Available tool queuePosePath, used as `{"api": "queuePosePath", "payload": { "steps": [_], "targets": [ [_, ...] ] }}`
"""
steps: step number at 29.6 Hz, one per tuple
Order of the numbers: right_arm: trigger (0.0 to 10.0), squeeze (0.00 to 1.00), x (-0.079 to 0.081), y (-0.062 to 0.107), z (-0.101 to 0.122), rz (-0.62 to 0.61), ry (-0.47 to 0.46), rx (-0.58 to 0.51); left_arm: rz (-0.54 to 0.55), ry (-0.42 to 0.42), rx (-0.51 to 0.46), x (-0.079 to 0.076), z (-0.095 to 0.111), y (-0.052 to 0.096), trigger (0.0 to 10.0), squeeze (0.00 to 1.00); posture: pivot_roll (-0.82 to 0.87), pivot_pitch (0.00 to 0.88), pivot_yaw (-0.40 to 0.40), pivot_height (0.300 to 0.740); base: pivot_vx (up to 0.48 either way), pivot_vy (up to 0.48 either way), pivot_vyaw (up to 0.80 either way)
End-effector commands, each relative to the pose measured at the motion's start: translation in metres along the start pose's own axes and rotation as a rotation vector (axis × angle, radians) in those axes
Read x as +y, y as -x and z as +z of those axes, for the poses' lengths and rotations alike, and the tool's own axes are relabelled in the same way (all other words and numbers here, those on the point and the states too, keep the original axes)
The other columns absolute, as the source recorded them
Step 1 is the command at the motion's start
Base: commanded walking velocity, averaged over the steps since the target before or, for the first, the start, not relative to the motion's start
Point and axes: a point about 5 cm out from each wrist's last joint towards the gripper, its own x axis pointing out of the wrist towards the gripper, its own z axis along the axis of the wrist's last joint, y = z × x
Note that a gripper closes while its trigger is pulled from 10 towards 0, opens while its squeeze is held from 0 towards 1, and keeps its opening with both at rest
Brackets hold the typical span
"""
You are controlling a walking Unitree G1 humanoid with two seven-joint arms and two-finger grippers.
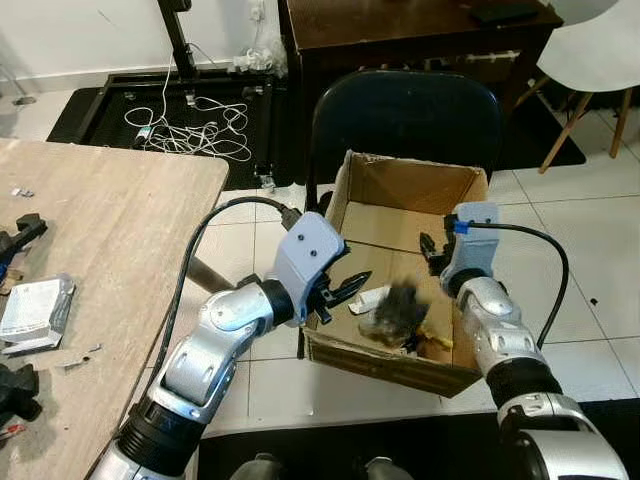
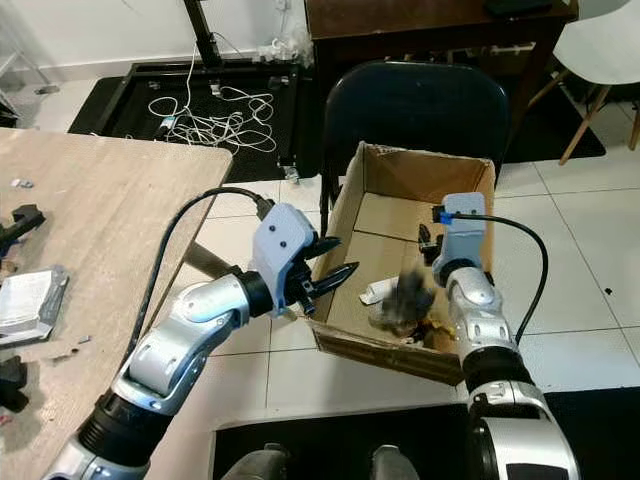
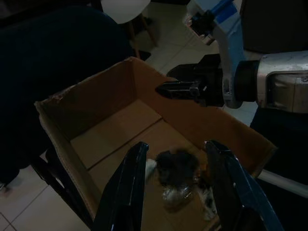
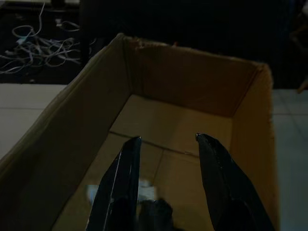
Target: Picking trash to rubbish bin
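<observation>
Trash (image 1: 400, 312), a dark blurred clump beside pale scraps, lies in the cardboard box (image 1: 402, 188) toward its near edge. My left gripper (image 1: 340, 290) hangs over the box's left wall, fingers parted and empty; my right gripper (image 4: 166, 183) sits above the right wall, fingers likewise spread, trash below and between them.

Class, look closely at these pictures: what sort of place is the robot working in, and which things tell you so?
Probably a home workroom or study: a wooden worktable with small parts, tangled white cables on the floor, a dark chair by a dark desk, and a cardboard box serving as the rubbish bin.
</observation>
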Motion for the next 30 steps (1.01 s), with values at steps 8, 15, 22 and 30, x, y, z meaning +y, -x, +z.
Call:
{"api": "queuePosePath", "payload": {
  "steps": [8,15,22,30],
  "targets": [
    [10.0,0.0,-0.003,-0.002,0.052,-0.078,-0.075,-0.281,0.419,0.048,0.016,0.046,0.0,0.014,10.0,0.0,0.12,0.176,0.008,0.74,0.0,0.0,0.0],
    [10.0,0.0,0.018,0.005,0.069,-0.018,-0.144,-0.343,0.611,0.157,-0.053,0.063,0.006,0.033,10.0,0.0,0.12,0.148,-0.025,0.74,0.0,0.0,0.0],
    [10.0,0.0,0.048,0.017,0.059,0.067,-0.176,-0.316,0.711,0.164,-0.012,0.061,-0.001,0.042,10.0,0.0,0.13,0.116,-0.049,0.74,0.0,0.0,0.0],
    [10.0,0.0,0.06,0.021,0.056,0.072,-0.203,-0.312,0.846,0.191,0.068,0.069,-0.013,0.043,10.0,0.0,0.13,0.076,-0.047,0.74,0.0,0.0,0.0]
  ]
}}
